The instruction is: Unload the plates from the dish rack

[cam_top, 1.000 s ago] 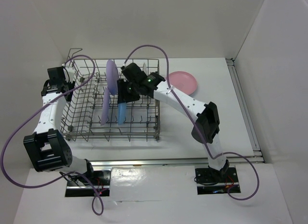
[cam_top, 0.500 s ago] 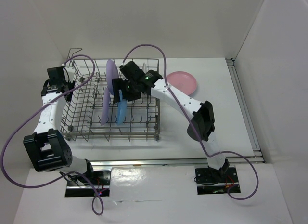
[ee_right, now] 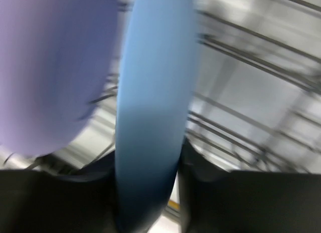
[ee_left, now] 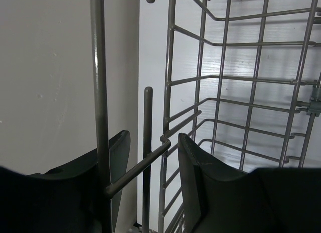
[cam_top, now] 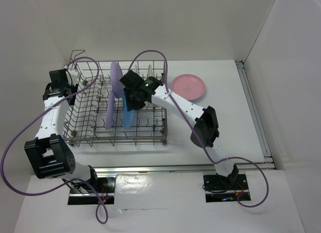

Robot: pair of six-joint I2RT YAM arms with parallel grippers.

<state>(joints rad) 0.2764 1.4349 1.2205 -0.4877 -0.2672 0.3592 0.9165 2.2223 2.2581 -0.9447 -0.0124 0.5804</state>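
The grey wire dish rack (cam_top: 118,142) stands at the left of the table. In it stand two lavender plates (cam_top: 116,78) (cam_top: 109,111), a blue plate (cam_top: 128,115) and a white plate (cam_top: 150,71). A pink plate (cam_top: 188,86) lies flat on the table to its right. My right gripper (cam_top: 129,96) is down over the blue plate. In the blurred right wrist view its fingers (ee_right: 200,168) press both sides of the blue plate (ee_right: 150,92), with a lavender plate (ee_right: 55,67) beside it. My left gripper (cam_top: 67,81) (ee_left: 150,143) is part open round the rack's left wall wires (ee_left: 170,67).
White walls close in behind and to the left of the rack. A metal rail (cam_top: 253,107) runs along the table's right side. The right arm's purple cable (cam_top: 150,53) arches over the rack's far edge.
My right gripper has moved down onto the blue plate's rim. The blue plate has shifted slightly. The left arm has not moved.
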